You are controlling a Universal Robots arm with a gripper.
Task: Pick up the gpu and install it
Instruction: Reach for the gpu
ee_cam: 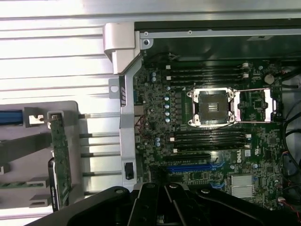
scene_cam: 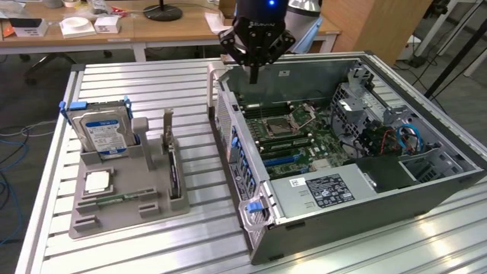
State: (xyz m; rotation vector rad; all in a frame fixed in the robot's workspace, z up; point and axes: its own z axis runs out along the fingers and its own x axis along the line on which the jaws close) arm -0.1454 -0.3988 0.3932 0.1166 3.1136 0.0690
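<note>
The gpu [scene_cam: 175, 171] stands on edge in a slot of the grey holder [scene_cam: 129, 220] on the exterior view's left, its silver bracket pointing up at the far end. From the wrist camera the gpu [ee_cam: 60, 155] appears as a thin card beside the open case. My gripper [scene_cam: 254, 77] hangs over the left part of the open computer case [scene_cam: 426, 188], well apart from the gpu. Its fingers are shut with nothing between them. My gripper's dark body [ee_cam: 160, 207] sits over the motherboard [ee_cam: 155, 108].
The holder also carries a blue-labelled hard drive [scene_cam: 102, 131], a processor chip [scene_cam: 97, 181] and a green memory stick [scene_cam: 114, 200]. Inside the case are an open processor socket [scene_cam: 285, 123], a blue expansion slot [ee_cam: 193, 167] and a power supply [scene_cam: 327, 191]. Desks stand behind the slatted table.
</note>
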